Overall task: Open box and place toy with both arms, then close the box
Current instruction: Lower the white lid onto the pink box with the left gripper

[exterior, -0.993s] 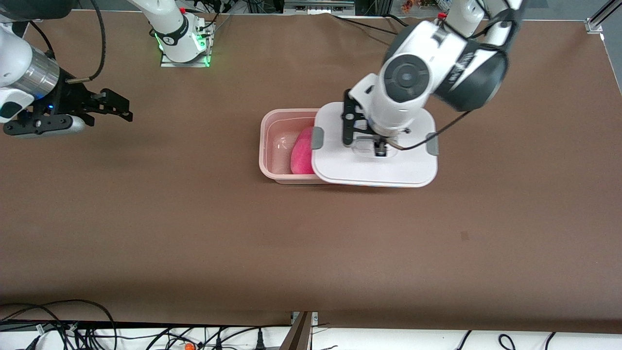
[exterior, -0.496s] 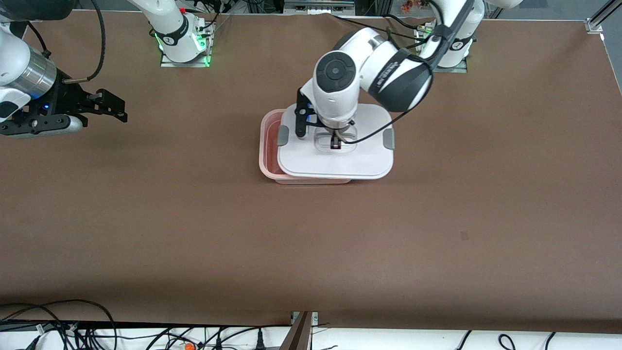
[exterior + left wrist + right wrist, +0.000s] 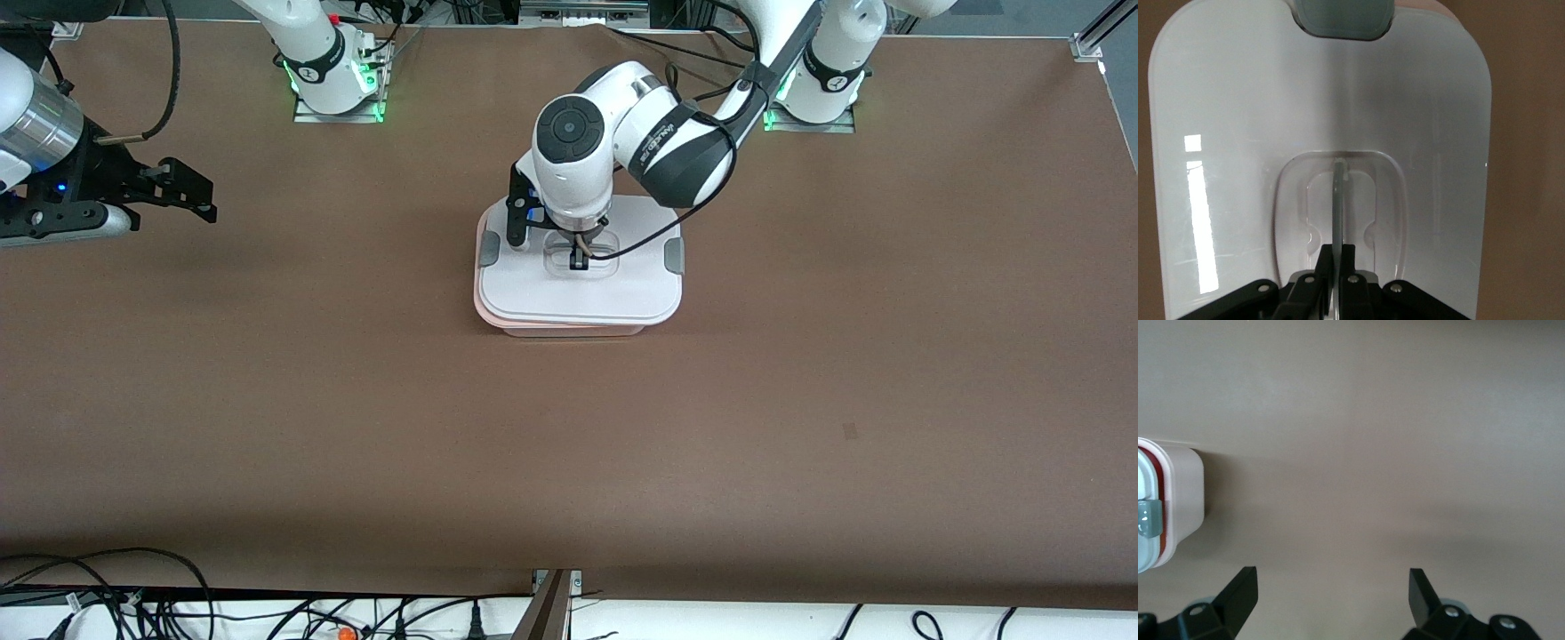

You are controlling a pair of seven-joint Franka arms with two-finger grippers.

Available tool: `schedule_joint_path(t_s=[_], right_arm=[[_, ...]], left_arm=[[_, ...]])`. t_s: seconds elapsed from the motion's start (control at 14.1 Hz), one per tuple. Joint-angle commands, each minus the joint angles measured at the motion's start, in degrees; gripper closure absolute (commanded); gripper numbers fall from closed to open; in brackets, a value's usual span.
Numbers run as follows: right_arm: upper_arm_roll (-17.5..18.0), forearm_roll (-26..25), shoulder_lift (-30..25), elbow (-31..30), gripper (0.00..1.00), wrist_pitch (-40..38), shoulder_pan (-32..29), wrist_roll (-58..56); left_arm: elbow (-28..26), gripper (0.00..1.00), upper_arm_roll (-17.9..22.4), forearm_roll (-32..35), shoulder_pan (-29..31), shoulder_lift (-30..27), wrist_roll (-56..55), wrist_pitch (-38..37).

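- At the upper left of the front view, the right gripper (image 3: 191,191) hangs over bare table (image 3: 356,400) toward the right arm's end, fingers spread wide with nothing between them; this arm waits.
- In the right wrist view only one end of the box (image 3: 1178,503) shows, at the frame's left edge, well apart from that gripper.
- At the upper middle of the front view sits the box (image 3: 569,329), its pinkish wall peeking out under the lid's lower edge.
- The white lid (image 3: 578,293) covers nearly the whole tub, and the toy is hidden beneath it, so I cannot confirm its pose.
- The left gripper (image 3: 580,260) stands over the lid's recessed centre, fingers pressed together on the thin upright handle (image 3: 1338,200) in the recess.
- Step in hand, as I judge it: seating the lid to close the box.
- To do it well, line the lid's rim up with the tub's rim all round before pressing.
- A pink sliver at the lower edge suggests either a slight offset or only the camera's angle; I cannot tell which.
- Lower straight down and keep the lid level, since a tilt could catch one corner on the rim.
- Let go only once the lid sits flat, so it does not spring or slide.
- The grey clips (image 3: 490,250) at each end may need pressing afterwards.
- The box's long axis runs across the front view, from the right arm's end toward the left arm's end, with one clip at each end.
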Motion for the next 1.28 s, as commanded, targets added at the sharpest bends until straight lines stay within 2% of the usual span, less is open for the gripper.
schedule_joint_path(t_s=[0.0, 0.5, 0.71, 1.21], right_arm=[[0.75, -1.13, 1.22, 2.34, 0.0, -0.93, -1.24, -0.53], [0.58, -1.22, 1.04, 2.17, 0.0, -2.68, -1.33, -0.44], [-1.27, -1.13, 1.22, 2.17, 0.0, -3.83, -1.33, -0.53], [-0.74, -1.04, 1.13, 2.34, 0.0, -3.83, -0.19, -0.18]], left_arm=[[1.62, 1.0, 0.85, -0.08, -1.73, 0.78, -2.54, -0.26], [1.7, 1.0, 0.76, 0.98, -2.27, 2.45, -5.72, 2.72], [1.53, 1.0, 0.85, 1.24, -2.18, 2.45, -5.72, 3.25], [1.53, 1.0, 1.2, 1.33, -1.65, 2.72, -4.84, 3.6]])
